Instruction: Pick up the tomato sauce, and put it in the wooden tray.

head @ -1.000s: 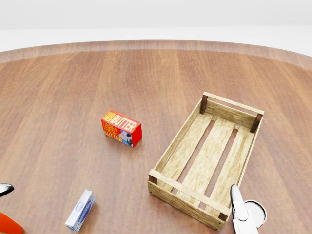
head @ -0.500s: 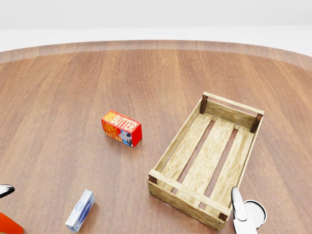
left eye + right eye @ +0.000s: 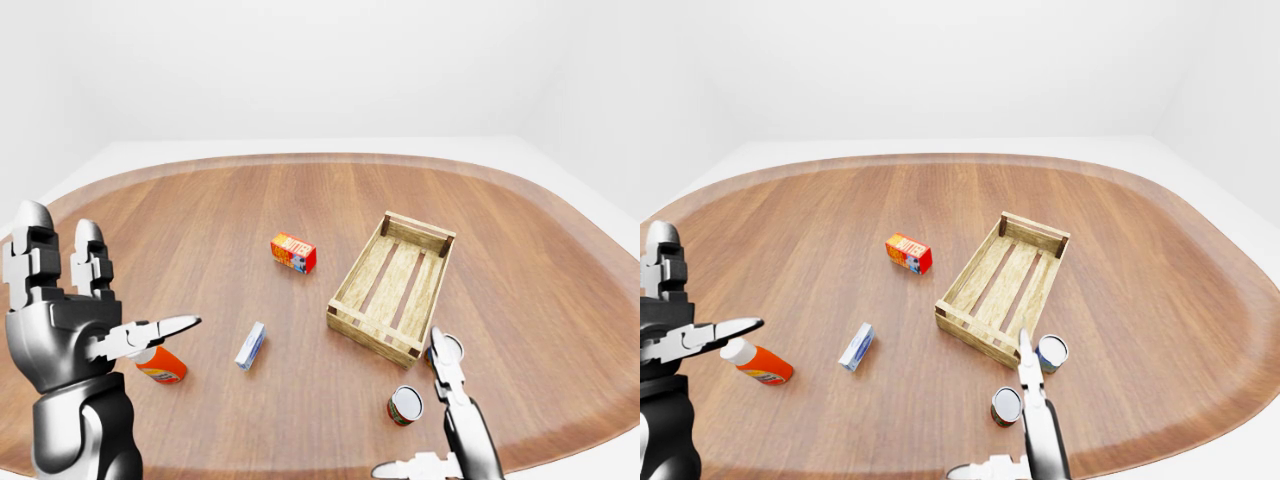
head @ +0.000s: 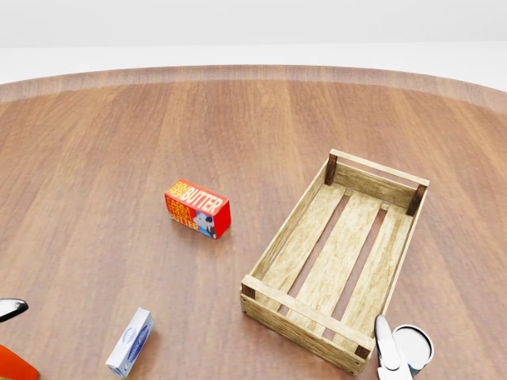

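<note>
The right hand, fingers spread and empty, has sunk slightly toward the bottom edge of the head view, uncovering more of the pale can touching the wooden tray's near corner. The red-labelled can, probably the tomato sauce, stands on the worktop just below that corner, ungrasped. The left hand hangs open, well left of the tray. The pick-up has barely begun.

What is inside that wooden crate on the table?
Nothing: the wooden tray shows only its bare slats, with the table visible through the gaps. No part of its floor is covered.
</note>
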Controlling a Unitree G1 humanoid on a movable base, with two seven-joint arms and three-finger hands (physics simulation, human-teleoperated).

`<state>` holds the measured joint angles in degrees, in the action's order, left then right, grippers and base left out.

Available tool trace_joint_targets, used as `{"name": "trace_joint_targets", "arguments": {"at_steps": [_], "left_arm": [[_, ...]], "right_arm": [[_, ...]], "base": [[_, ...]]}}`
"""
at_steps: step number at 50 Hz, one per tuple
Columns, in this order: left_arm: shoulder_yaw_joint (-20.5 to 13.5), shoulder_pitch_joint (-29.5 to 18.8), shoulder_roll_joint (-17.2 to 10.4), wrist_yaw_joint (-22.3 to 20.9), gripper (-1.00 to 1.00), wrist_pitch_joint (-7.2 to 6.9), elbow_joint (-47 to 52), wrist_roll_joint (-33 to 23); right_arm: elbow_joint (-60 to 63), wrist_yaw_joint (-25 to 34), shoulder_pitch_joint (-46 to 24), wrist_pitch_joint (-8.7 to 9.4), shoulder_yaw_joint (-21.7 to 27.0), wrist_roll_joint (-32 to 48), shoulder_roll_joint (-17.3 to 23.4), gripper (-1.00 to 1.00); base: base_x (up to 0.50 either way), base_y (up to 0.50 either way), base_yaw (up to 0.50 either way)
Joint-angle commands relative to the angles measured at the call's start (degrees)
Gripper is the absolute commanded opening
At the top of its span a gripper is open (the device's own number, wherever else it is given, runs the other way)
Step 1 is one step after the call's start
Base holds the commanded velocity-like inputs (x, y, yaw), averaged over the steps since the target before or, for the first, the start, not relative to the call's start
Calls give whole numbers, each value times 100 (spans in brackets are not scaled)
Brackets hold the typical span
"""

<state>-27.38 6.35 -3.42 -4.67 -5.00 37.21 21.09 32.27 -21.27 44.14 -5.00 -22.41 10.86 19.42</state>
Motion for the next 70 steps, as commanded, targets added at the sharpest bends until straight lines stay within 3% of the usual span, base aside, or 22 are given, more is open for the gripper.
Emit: {"name": "trace_joint_targets", "arguments": {"at_steps": [1,70], "left_arm": [[16,4,3,4,99,0,-3,-14],[-16,44,32,-36,98,0,95,-6]], "right_arm": [[-82,-88,7,0,-49,2,47,100],[-556,-550,63,0,-322,56,284,100]], "base": [[0,0,0],[0,0,0]]}}
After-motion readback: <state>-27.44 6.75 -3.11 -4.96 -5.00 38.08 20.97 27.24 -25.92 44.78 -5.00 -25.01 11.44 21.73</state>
